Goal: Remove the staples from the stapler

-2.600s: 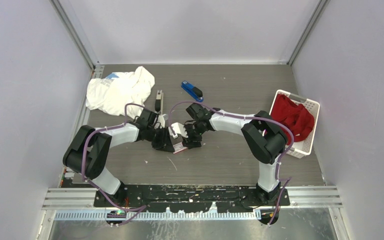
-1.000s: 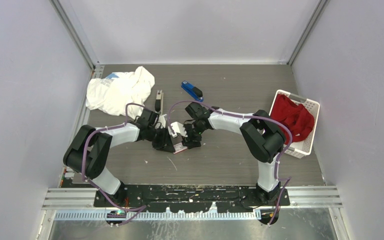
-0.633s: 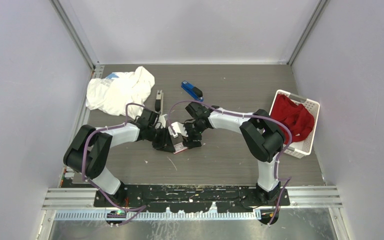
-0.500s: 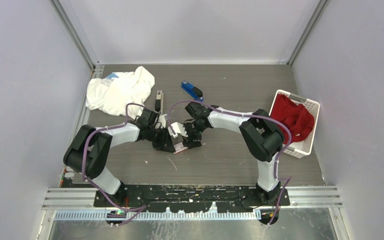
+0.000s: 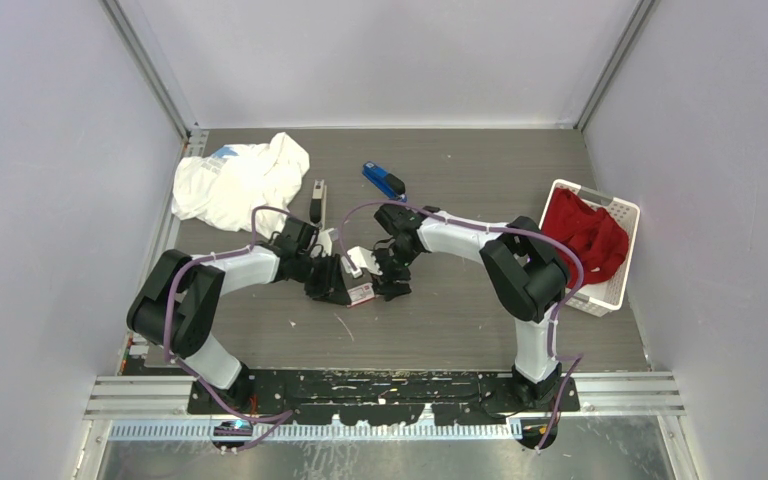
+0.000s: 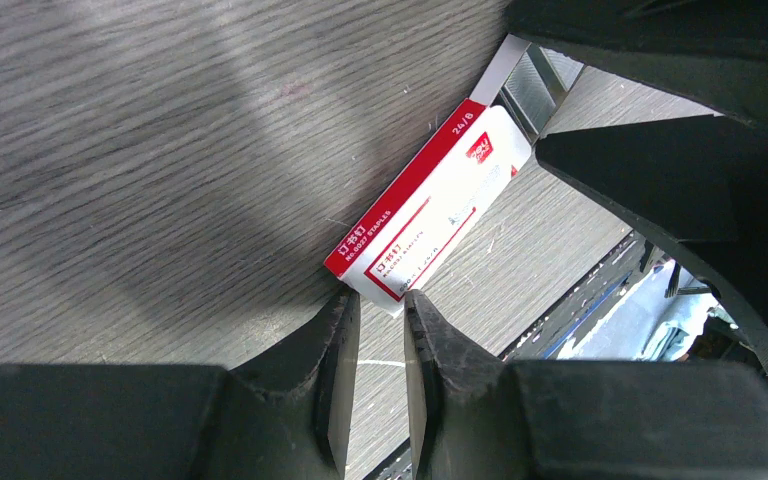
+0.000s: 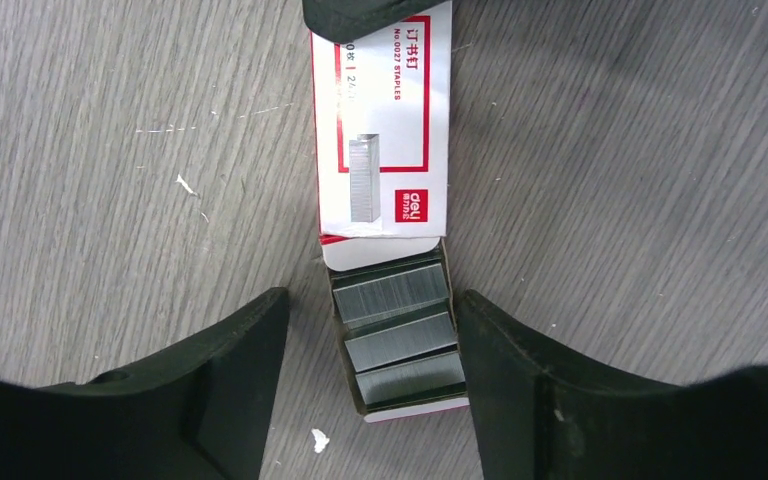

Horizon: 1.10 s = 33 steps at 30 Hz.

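From above, your left tool (image 5: 332, 283) and right tool (image 5: 391, 279) meet at the small box (image 5: 361, 292) mid-bench (image 5: 460, 320), with the blue stapler (image 5: 384, 181) well behind them. In the left wrist view, your left tool is all but closed at the box's corner; you cannot tell whether it pinches it. In the right wrist view, your right tool is spread wide, straddling the staples (image 7: 400, 340) in the box's slid-out tray.

The right gripper (image 5: 390, 283) has edged slightly away from the red-and-white staple box (image 5: 362, 293), leaving more of the box's top exposed than before.
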Each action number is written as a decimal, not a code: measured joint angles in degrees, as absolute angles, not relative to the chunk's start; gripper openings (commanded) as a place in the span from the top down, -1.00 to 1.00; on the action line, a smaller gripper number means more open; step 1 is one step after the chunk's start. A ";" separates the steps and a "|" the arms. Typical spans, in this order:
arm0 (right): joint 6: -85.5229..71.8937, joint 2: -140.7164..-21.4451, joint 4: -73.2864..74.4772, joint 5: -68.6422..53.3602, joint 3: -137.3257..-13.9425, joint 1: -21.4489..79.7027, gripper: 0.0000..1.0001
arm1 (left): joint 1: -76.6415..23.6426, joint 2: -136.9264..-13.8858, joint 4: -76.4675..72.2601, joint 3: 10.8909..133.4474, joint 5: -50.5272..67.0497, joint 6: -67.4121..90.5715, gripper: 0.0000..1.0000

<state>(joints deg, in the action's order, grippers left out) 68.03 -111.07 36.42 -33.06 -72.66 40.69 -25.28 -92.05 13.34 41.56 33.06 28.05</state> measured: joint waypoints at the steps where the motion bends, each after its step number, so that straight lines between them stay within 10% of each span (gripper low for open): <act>1: 68.03 -111.09 36.42 -33.06 -72.66 40.66 -0.24 | -25.28 -92.05 13.34 41.56 33.08 28.05 0.49; 33: 64.29 -112.05 34.87 -33.87 -73.58 40.05 0.23 | -25.30 -92.14 13.32 41.56 33.10 28.08 0.51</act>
